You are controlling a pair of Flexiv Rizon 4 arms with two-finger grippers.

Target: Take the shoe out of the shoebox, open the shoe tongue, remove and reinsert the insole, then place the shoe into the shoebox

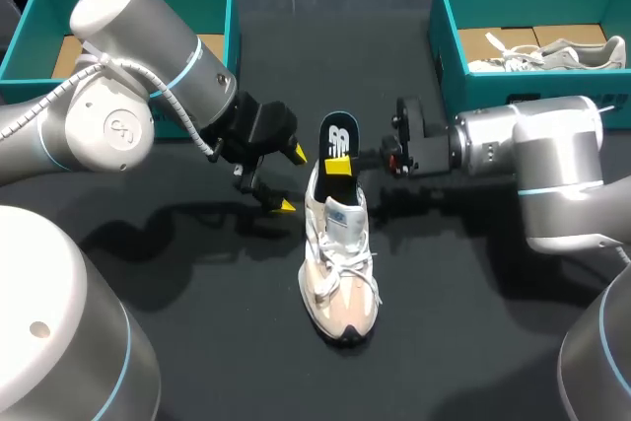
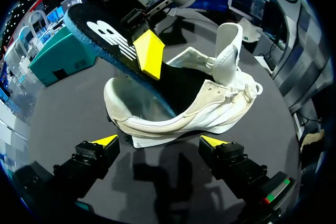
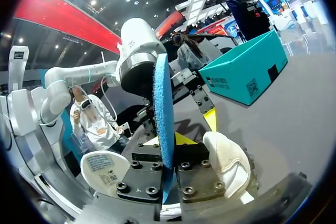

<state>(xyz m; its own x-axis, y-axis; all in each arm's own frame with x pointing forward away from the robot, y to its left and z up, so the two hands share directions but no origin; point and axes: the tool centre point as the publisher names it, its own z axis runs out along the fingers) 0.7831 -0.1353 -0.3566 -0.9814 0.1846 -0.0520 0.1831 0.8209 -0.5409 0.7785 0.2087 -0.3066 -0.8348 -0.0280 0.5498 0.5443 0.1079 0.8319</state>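
As is seen in the head view, the insole [image 1: 336, 140] is pinched by the right gripper [image 1: 338, 167] and stood steeply on end, its lower end dipped into the shoe [image 1: 338, 268].
Shoe, head view: laid on the table [image 1: 227, 342] below both grippers, heel opening under the right gripper's fingers, long axis running away from them toward the robot.
Left gripper [image 1: 291, 179], head view: spread wide, nothing held, just beside the insole on the side opposite the right gripper.
Shoe [image 2: 210, 111], left wrist view: just ahead of the spread left gripper [image 2: 158, 142], untouched, broadside, its long axis lying across the gap between the fingers; tongue [image 2: 229, 51] raised.
Insole [image 2: 100, 27], left wrist view: above and ahead of the left gripper, slanted down into the heel opening.
Insole [image 3: 164, 108], right wrist view: seen edge-on between the fingers of the right gripper [image 3: 165, 174], pressed from both sides.
Shoe [image 3: 226, 166], right wrist view: directly under the gripper, heel collar on one side of the insole, tongue [image 3: 102, 169] on the other.
Coming move: judged to turn on the insole's steep axis against the shoe's flat one. The insole is already held by the right arm; the left is placed to steady the shoe.
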